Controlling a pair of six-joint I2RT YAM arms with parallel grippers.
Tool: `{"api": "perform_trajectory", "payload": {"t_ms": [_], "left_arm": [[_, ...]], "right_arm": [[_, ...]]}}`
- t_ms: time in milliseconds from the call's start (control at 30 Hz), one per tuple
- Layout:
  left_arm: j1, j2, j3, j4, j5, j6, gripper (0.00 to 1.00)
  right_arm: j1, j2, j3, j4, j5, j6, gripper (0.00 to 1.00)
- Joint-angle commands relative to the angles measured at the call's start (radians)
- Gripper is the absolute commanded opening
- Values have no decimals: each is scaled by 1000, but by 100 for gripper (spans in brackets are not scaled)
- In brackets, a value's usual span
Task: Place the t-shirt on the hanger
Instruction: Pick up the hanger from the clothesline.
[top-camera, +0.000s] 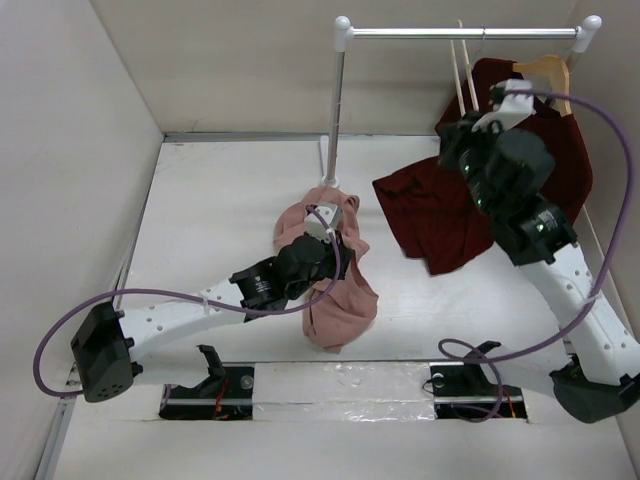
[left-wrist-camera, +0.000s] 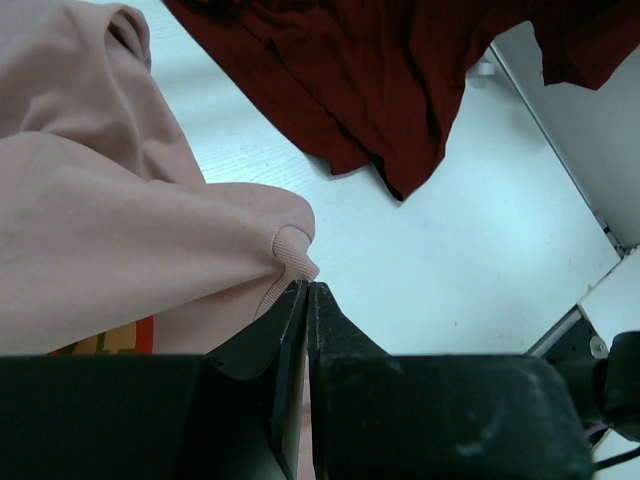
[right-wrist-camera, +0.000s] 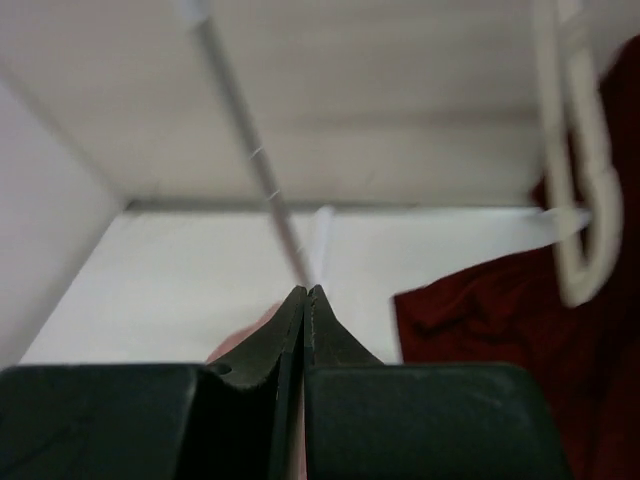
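The t-shirt (top-camera: 340, 310) lies bunched in the middle of the table (top-camera: 220, 220), its long axis running from the far edge toward the near edge. The left gripper (left-wrist-camera: 305, 292) has its jaws pinched on the shirt's ribbed hem. The hanger (top-camera: 463, 75) hangs point-down from the rail (top-camera: 440, 33) by the far right corner. The right gripper (right-wrist-camera: 305, 293) is beside it, jaws together and empty.

Robotics lab cell, bare white walls (top-camera: 70, 150), white table (top-camera: 220, 200), garment rail (top-camera: 460, 33)
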Motion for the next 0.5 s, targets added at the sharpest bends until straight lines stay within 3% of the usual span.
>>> {"api": "perform_trajectory", "payload": {"t_ms": [0,33,100,133,167,200,467], "left_arm": [[1,-48,-28,86,38,7,0],[1,-52,-36,91,46,6,0],[1,-61,-45,93,52,6,0],[1,-64,-53,94,52,6,0],[1,-68,-59,96,54,7,0],[1,-74,-61,96,55,7,0],[1,-107,-84,90,52,6,0]], "right_arm": [[-118,75,189,-35,98,-80,8],[-187,91,214,-37,87,-93,24],[-256,155,297,-57,33,-91,43],[-290,180,322,-58,3,-91,59],[-354,206,349,-72,-35,-93,64],[-380,267,386,-119,-107,-91,66],[-500,468,595,-199,-233,-103,66]]}}
